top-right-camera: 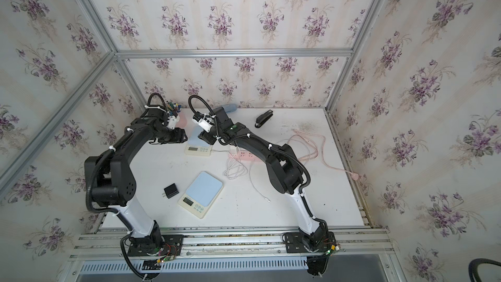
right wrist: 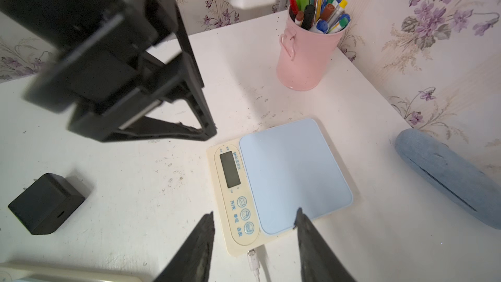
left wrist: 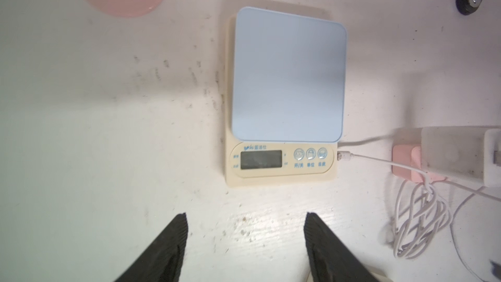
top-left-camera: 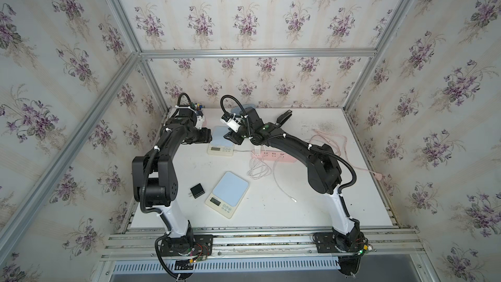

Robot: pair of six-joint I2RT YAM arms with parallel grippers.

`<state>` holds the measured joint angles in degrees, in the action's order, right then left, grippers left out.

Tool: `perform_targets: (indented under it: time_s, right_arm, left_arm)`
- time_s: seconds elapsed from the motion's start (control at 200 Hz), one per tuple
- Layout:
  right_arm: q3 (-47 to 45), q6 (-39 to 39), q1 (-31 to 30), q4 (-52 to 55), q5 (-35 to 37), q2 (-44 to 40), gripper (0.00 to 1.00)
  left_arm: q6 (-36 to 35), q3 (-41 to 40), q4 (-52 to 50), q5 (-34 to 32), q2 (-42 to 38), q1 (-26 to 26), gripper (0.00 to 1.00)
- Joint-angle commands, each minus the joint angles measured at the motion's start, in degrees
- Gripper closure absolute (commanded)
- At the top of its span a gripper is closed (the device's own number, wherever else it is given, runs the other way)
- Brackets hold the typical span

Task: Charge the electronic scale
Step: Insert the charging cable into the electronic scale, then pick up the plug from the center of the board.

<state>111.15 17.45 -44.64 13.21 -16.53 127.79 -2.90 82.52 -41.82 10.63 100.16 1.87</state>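
The electronic scale [left wrist: 284, 99], cream with a pale blue plate, lies at the back of the white table [top-left-camera: 311, 212]; in a top view it is half hidden by the arms [top-left-camera: 220, 144]. A white cable's plug [left wrist: 343, 155] sits in the scale's side by the buttons. The cable runs to a white adapter [left wrist: 450, 155] in the pink power strip [top-left-camera: 273, 155]. My left gripper [left wrist: 246, 215] hovers open and empty over bare table, short of the display end. My right gripper [right wrist: 254, 212] is open and empty above the button end and the plug [right wrist: 253, 260].
A second, identical scale [top-left-camera: 227, 193] lies nearer the front with a black charger block [top-left-camera: 197, 190] beside it. A coiled white cable [top-left-camera: 259, 170] and a loose cable end [top-left-camera: 294, 200] lie mid-table. Pink pen cup [right wrist: 306, 55], blue case [right wrist: 444, 177] and stapler [top-left-camera: 284, 117] stand at the back.
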Motion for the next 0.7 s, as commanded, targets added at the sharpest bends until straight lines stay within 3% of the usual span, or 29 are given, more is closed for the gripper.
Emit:
perform_targets:
  time_s: [0.0,0.19,0.405,0.515,0.694]
  right_arm:
    - [0.17,-1.00,0.06,0.68,0.19,-0.21,0.50]
    - [-5.28,-5.36,-0.34,-3.71,-1.89,-6.49,0.51]
    - [-17.67,-17.99,-0.27,-9.65,3.19,-17.83,0.50]
    - [-26.87,-22.84,-0.28,-13.12,4.57,-25.08,0.50]
    - [-35.77,-28.65,0.82,-14.27,5.77,-33.18,0.49]
  left_arm:
    - [-2.85,-2.94,-4.51,-4.23,-5.35,-0.11,0.29]
    - [-13.95,-12.88,-4.69,-2.39,-17.92,-0.52,0.28]
    - [-29.07,-26.87,-7.28,-12.37,-27.70,-7.05,0.26]
    - [-29.63,-29.75,-8.61,-16.65,-27.70,-9.44,0.25]
    - [-30.59,-34.16,-8.36,-17.93,-28.83,-10.74,0.24]
